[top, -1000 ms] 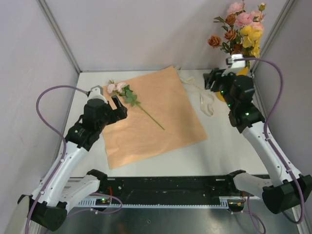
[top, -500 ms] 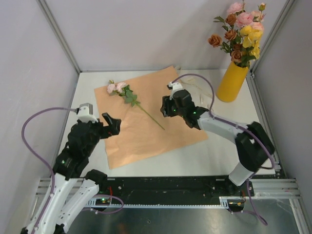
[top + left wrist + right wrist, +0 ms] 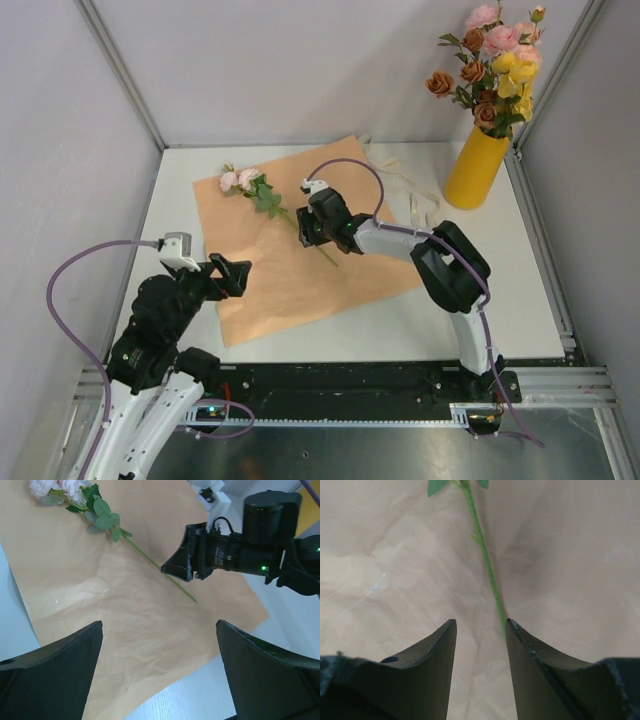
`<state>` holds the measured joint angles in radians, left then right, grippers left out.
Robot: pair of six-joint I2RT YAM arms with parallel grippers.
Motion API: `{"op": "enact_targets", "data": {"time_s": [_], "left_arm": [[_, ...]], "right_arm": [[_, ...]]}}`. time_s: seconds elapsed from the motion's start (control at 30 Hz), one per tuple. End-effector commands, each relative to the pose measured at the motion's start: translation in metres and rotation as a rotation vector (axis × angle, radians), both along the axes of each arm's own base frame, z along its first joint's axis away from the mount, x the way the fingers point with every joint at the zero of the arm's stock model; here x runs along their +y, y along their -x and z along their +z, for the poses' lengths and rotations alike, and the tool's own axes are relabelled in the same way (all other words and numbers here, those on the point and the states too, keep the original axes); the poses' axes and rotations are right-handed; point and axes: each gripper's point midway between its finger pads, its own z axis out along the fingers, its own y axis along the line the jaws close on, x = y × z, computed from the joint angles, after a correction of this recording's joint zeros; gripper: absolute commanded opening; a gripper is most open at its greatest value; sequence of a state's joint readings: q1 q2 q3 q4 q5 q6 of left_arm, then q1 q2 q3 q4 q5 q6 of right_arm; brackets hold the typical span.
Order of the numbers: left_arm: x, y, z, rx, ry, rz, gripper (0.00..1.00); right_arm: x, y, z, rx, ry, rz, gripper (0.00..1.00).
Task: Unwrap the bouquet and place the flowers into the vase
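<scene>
paper (image 3: 270, 275) lies flat, peach side up, spread across the middle of the worktop (image 3: 480, 290). one pink flower (image 3: 262, 195) lies on it, blooms toward the paper's far left corner, stem (image 3: 487, 565) running near and right. right jaws sit low over the stem's near end, partly open, gripping nothing. in the right wrist view the stem runs down into the gap and ends just beside the inner edge of one finger (image 3: 540, 670); touching or not, cannot tell. left jaws at full spread, empty, hovering at the paper's near left edge. vase (image 3: 474, 168) upright at the far right of the worktop, off the paper, with pink, yellow and rust flowers (image 3: 497, 65) standing in it. cream ribbon (image 3: 420, 208) lies loose on the worktop between paper and vase.
</scene>
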<state>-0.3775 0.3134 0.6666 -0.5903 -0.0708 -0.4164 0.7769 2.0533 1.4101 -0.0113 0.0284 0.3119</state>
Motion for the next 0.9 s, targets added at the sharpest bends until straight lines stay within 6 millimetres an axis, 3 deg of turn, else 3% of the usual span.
{"op": "enact_targets", "data": {"time_s": [0.0,0.4,0.63,0.87], "left_arm": [[-0.003,0.001,0.002,-0.020,-0.023,-0.034,1.00],[-0.003,0.003,0.007,-0.036,-0.018,-0.040,1.00],[-0.003,0.002,0.006,-0.028,-0.021,-0.035,1.00],[-0.003,0.000,0.008,-0.014,-0.009,-0.026,1.00]], "right_arm": [[0.017,-0.009,-0.003,-0.036,0.066,0.018,0.49],[0.018,-0.030,-0.032,-0.089,0.226,-0.001,0.49],[0.019,-0.032,-0.028,-0.116,0.231,0.009,0.48],[0.017,-0.031,-0.034,-0.118,0.252,0.019,0.41]]}}
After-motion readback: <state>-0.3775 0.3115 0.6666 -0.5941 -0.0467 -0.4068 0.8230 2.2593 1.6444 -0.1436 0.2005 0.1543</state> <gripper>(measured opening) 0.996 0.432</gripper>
